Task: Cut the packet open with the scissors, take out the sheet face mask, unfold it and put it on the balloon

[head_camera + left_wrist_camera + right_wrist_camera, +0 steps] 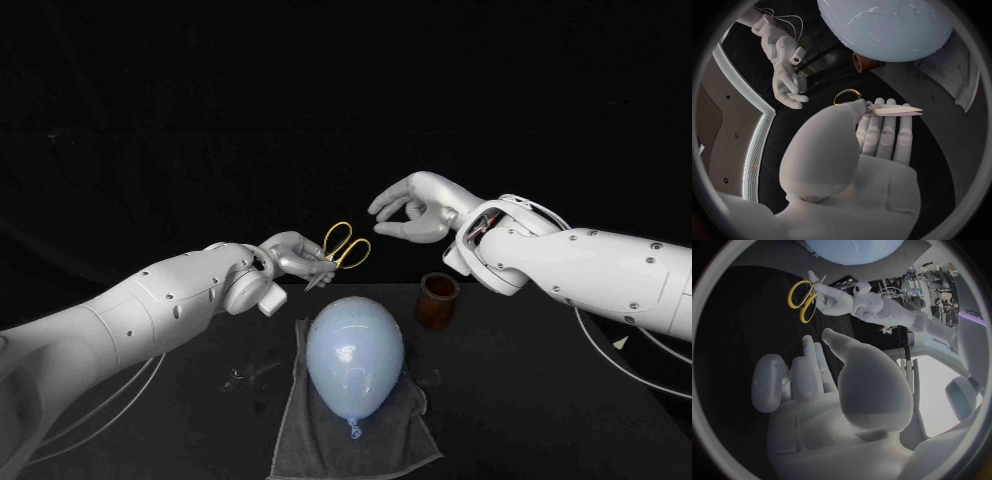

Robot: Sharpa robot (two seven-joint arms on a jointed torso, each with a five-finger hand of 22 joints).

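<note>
Left hand is up off the table, just left of centre frame, and it's got the scissors, fingers wrapped round the blade end with the yellow loops sticking up and to the right. From the left wrist you can see the blades lying together across the fingers, the thumb pressing on top near the pivot. Right hand hangs in the air just right of centre, a touch higher, near the yellow loops but clear of them. Its fingers are loosely curled and apart, and the right wrist view shows the palm bare, nothing in it. Below both hands, lower centre, the pale blue balloon lies on a grey cloth, knot towards the bottom edge. A brown cup stands just right of the balloon's far end. Left of the cloth there's something small and faint on the table, and I can't tell what it is.
</note>
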